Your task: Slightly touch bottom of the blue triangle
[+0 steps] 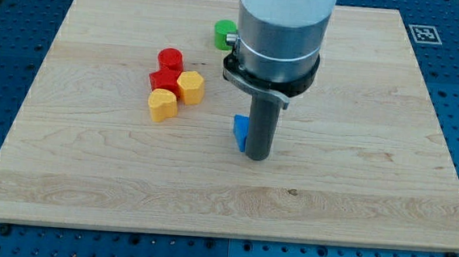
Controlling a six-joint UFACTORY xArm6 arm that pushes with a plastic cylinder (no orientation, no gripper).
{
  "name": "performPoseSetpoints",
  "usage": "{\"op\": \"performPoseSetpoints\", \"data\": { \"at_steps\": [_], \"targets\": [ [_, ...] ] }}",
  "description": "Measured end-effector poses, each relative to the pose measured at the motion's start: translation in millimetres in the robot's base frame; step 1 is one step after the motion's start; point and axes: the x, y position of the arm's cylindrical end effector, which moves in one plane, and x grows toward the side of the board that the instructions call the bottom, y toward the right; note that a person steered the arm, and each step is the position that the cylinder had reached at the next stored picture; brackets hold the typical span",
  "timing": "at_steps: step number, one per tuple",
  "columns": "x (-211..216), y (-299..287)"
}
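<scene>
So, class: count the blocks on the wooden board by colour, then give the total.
Red blocks: 2
Yellow blocks: 2
Green block: 1, partly hidden by the arm
Blue block: 1, beside my tip
Total: 6

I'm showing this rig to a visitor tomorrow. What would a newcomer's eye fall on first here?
First, the big grey arm coming down from the view's top, ending in a dark rod whose tip rests mid-board, right beside the partly hidden blue triangle on its left. Next, the bright cluster at upper left: red cylinder, red block, two yellow blocks.
</scene>
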Motion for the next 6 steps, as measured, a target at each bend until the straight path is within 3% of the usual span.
{"op": "performPoseSetpoints", "data": {
  "at_steps": [1,3,4,6],
  "targets": [
    [-12.6,-0.1],
    [21.9,-46.7],
    [2.7,-49.2],
    [-6.9,27.8]
  ]
}}
